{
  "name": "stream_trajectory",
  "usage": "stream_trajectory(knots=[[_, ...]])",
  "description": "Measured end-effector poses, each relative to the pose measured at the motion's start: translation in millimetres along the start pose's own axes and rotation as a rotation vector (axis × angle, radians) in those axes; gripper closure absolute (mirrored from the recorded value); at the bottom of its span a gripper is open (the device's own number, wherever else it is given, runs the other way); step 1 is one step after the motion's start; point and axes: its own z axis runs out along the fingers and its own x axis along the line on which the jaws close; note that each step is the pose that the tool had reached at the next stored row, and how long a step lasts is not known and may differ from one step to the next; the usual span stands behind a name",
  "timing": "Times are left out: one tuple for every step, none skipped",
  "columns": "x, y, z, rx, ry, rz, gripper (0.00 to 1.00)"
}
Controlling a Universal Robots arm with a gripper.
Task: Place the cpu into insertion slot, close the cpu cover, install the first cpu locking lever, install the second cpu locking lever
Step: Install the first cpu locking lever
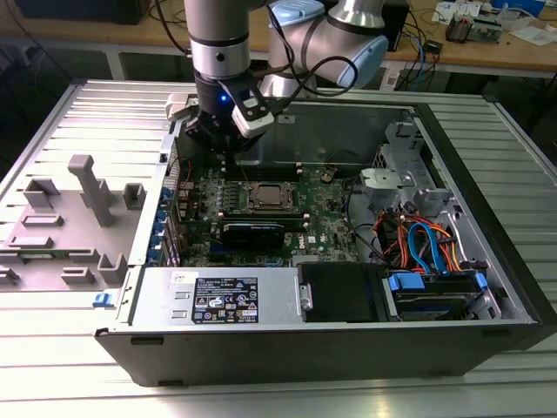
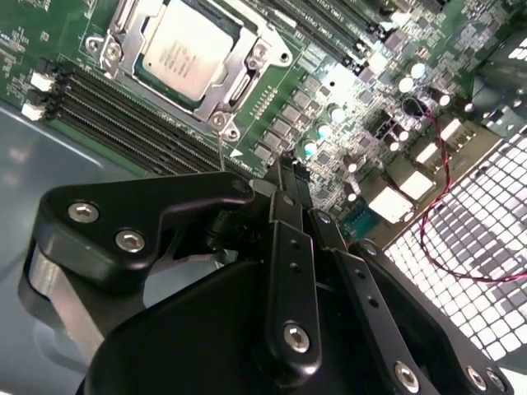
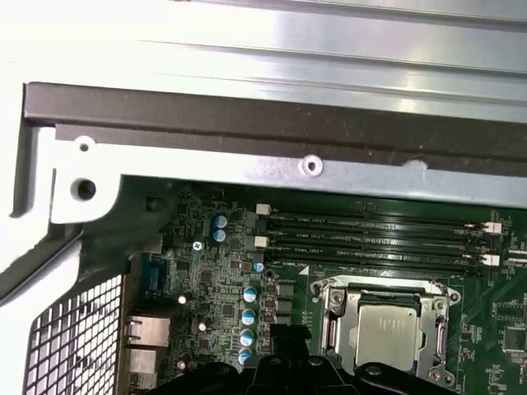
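- The gripper (image 2: 284,164) hangs over the green motherboard (image 2: 346,107), near the socket but off to one side of it; in the second wrist view its black fingers (image 2: 288,206) lie pressed together to a narrow tip, with nothing between them.
- In the exterior view the gripper (image 1: 224,157) sits just above the memory slots (image 1: 261,165), toward the far side of the open computer case (image 1: 452,331).
- The cpu (image 2: 188,51) lies flat in the insertion slot (image 2: 148,78), its silvery top facing up; it shows in both wrist views, and in the first wrist view the cpu (image 3: 387,333) sits just beyond the black gripper body.
- The cpu cover (image 2: 239,78) appears to be down around the chip, its silver frame bordering the chip on all sides, so I judge placing and closing as done.
- I cannot tell for sure whether either locking lever is latched; a thin rod along the socket's edge may be one.
- The step in hand seems to be the first locking lever.
- That move calls for a closed tip set precisely against a thin wire lever, pushing down and sideways under its hook, without scraping the capacitors (image 2: 325,132) nearby.
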Motion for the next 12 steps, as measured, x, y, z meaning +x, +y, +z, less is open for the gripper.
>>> stream_trajectory(knots=[[0.0,1.0,0.1,0.0,0.0,0.0,0.89],[-0.1,2.8,0.1,0.0,0.0,0.0,0.89],[-0.2,4.3,0.2,0.0001,0.0001,-0.001,0.89],[-0.4,6.2,0.2,0.0,0.0001,-0.001,0.89],[-0.6,8.0,0.3,-0.0001,0.0,-0.002,0.89],[-0.8,10.3,0.3,0.0,0.0,-0.003,0.89],[-1.0,13.1,0.9,-0.0002,-0.0001,-0.004,0.89],[-1.3,14.1,1.4,-0.0002,-0.0001,-0.005,0.89],[-2.2,14.5,1.7,-0.0002,0.0,-0.006,0.89],[-4.4,14.8,2.0,0.0002,0.0001,-0.007,0.89],[-7.8,14.7,2.1,0.0003,0.0001,-0.007,0.89],[-9.2,14.6,2.2,0.0002,0.0001,-0.007,0.89]])
